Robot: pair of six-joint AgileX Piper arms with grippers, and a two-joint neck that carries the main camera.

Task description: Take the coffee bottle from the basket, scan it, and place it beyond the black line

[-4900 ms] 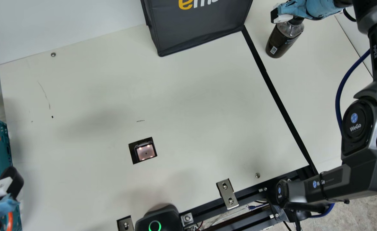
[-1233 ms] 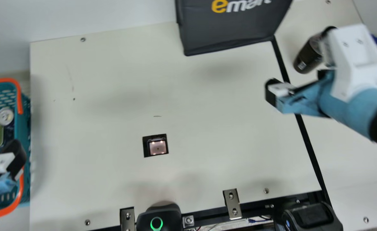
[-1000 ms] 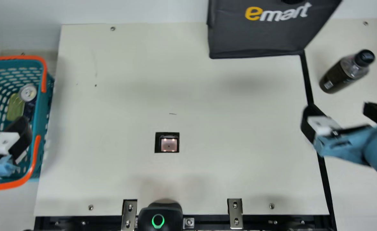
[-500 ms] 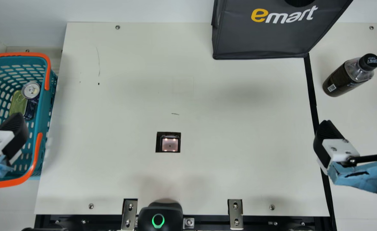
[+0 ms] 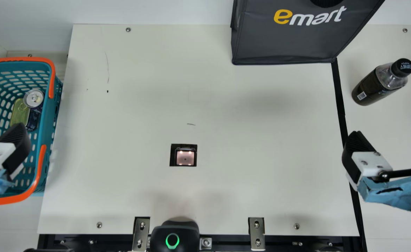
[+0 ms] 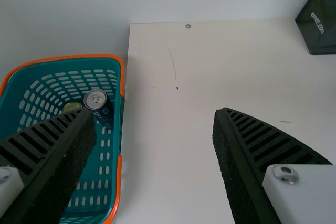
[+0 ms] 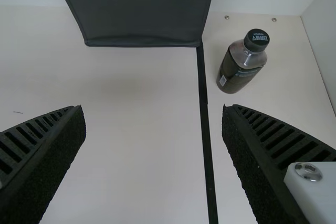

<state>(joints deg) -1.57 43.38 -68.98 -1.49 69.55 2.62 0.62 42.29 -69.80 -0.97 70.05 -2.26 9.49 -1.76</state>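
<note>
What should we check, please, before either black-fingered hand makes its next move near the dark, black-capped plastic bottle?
1. Bottle out of the teal plastic basket with orange handles: ok.
2. Bottle beyond the straight black line: ok, wholly on the right side, not touching it.
3. Bottle standing upright: ok.
4. Right hand open and apart from the bottle: ok.
5. Left hand open, nothing held: ok.
6. Scan registered at the lit, black-framed square scanner window: cannot tell.
</note>
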